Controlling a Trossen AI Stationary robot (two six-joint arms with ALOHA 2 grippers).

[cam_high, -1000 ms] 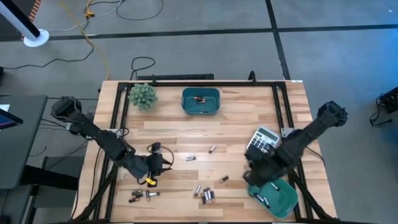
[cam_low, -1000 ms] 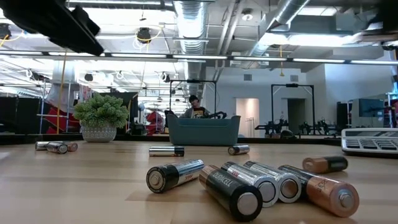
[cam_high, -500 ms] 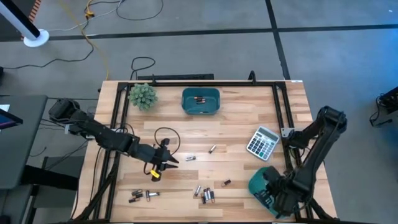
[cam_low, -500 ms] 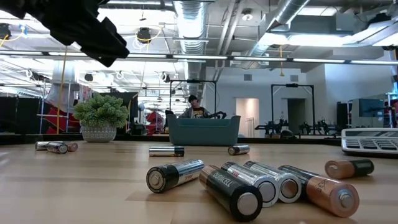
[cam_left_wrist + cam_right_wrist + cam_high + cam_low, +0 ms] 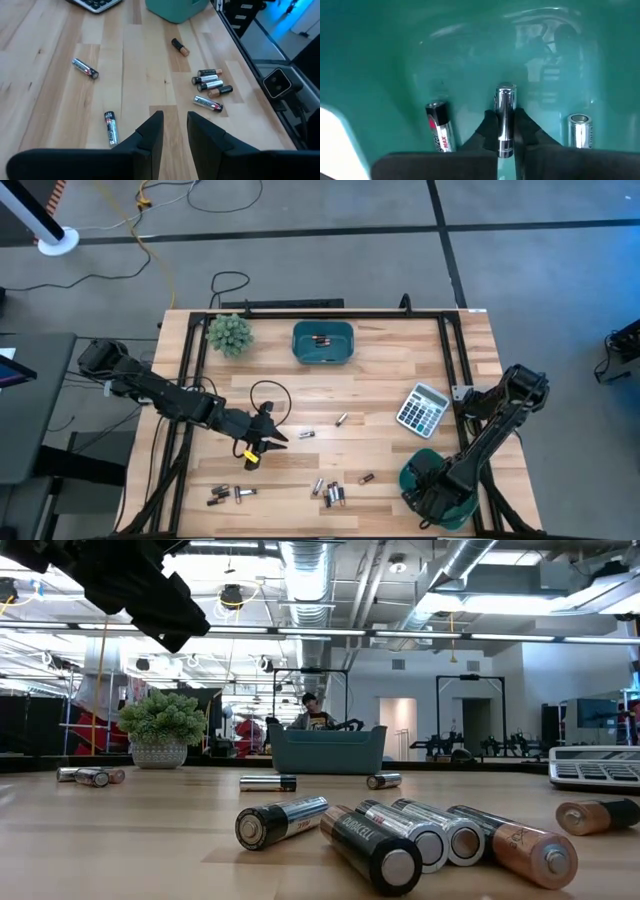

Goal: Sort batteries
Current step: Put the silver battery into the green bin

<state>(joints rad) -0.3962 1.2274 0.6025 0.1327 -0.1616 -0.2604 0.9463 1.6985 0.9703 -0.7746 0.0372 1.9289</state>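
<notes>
**Right gripper inside the lower-right bin with a battery just below its fingers; left gripper empty over the table**

High view: right gripper sat down in the teal bin at the lower right of the frame, arm angled down from the right edge. Right wrist view showed its fingers just above a silvery battery on the bin floor — two more cells lay beside it, one dark-labelled, one silvery.

Left gripper hovered left of centre, above the wood. Left wrist view: its fingers stood a narrow gap apart, nothing between them.

Loose batteries on the table: two near centre and, a cluster at lower centre, one copper-ended cell just right of it, another small group at lower left. A second teal bin at upper centre held a couple of cells.

Calculator lay right of centre, above the lower bin. Potted plant at upper left of the table.

Low view: cluster of batteries in the foreground, a person seated far behind the bin — details unclear.
</notes>
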